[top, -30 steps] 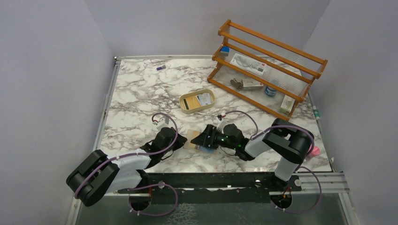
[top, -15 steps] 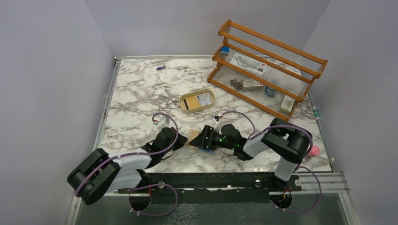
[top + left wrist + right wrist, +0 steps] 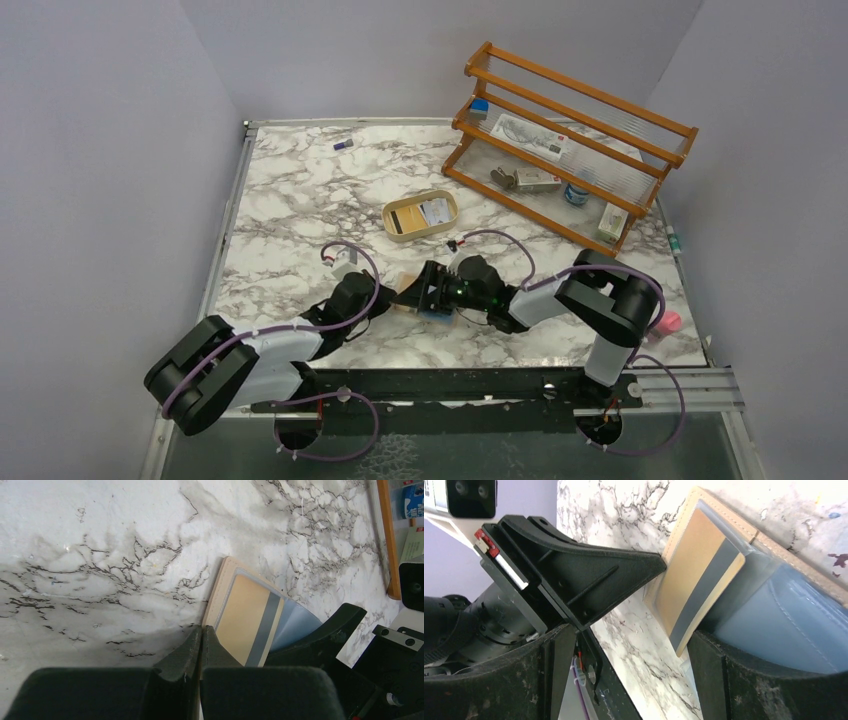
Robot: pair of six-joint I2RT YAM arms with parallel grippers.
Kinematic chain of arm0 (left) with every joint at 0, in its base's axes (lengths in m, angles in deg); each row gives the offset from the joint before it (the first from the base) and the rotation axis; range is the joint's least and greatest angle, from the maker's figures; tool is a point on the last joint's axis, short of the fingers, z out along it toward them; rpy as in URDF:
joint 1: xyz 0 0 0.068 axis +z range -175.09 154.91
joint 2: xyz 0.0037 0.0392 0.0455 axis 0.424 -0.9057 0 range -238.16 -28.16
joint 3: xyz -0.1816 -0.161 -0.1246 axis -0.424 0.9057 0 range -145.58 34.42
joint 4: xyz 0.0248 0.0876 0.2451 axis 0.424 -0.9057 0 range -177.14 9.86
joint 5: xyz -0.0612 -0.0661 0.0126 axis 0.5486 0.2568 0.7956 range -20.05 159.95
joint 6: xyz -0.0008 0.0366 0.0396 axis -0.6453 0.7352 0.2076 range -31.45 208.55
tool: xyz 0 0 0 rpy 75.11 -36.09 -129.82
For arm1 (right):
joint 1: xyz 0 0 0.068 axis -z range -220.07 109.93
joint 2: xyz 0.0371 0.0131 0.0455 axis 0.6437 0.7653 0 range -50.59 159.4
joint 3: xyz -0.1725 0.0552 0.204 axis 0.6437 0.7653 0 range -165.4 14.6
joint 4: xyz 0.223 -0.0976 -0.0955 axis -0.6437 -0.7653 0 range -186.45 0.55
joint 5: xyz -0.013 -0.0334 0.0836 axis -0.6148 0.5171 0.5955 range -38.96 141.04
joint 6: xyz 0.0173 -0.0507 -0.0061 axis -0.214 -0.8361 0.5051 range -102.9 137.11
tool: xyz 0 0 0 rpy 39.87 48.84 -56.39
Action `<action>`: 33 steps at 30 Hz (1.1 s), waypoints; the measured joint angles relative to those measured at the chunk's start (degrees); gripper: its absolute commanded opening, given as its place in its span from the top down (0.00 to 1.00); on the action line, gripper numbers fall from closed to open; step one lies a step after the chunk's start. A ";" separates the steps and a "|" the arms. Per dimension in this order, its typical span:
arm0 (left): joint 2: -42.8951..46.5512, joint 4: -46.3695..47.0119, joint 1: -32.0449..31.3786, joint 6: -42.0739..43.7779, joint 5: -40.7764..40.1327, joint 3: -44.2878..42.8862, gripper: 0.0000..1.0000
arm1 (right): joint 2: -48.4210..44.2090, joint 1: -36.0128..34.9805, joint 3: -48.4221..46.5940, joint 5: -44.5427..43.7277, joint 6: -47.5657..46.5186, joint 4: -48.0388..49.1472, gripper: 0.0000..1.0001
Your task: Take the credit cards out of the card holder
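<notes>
card holder: beige, lying on marble tabletop, nearer its near edge, a bit left of mid-width; sits between the two grippers, inside face up
tan card: grey stripe along one long side; lies on the card holder's inner face, long sides parallel to the stitched beige rim; whether it sits in a pocket or loose on top: cannot tell
pale blue surface: next to tan card on the R-arm side, stitch line visible; card or lining, cannot tell
L gripper: clenched, card holder's rim held betw. fingers at the edge facing the L arm
R gripper: released, jaws wide apart, nothing clamped; low over tabletop on opposite side of card holder; one finger right at tan card's corner w/ pale blue surface above it; contact: cannot tell
oval tan tray: farther back, mid-tabletop, apart from card holder
wooden rack: far right corner, small items on its shelves
</notes>
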State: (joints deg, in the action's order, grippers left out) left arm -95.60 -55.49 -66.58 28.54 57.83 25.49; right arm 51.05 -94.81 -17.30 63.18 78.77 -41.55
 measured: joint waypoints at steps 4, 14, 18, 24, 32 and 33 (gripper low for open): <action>0.35 0.13 -0.04 -0.39 -0.17 0.37 1.00 | -0.11 -0.22 -0.02 -2.75 1.70 -0.28 0.14; 0.37 0.13 -0.55 -0.46 -0.63 0.37 1.00 | 0.96 -0.33 -1.90 -6.05 4.52 -0.37 0.14; 0.42 0.09 -0.79 -0.55 -0.92 0.37 1.00 | 4.00 -0.31 -4.20 -4.83 4.79 1.84 0.14; 1.20 -0.09 -0.90 -0.66 -1.38 0.87 1.00 | 4.90 -0.28 -5.44 -1.95 4.59 3.02 0.14; 2.19 -0.52 -1.55 -0.94 -1.16 1.33 1.00 | -2.25 -0.20 -5.27 -0.85 3.80 1.31 0.14; 2.19 -0.55 -1.68 -1.11 -0.85 1.33 1.00 | -3.61 0.07 -5.20 -0.70 3.65 0.81 0.14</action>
State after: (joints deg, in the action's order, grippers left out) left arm -93.41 -56.04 -68.26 27.42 56.98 26.83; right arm 47.44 -94.74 -22.51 62.48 82.42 -40.74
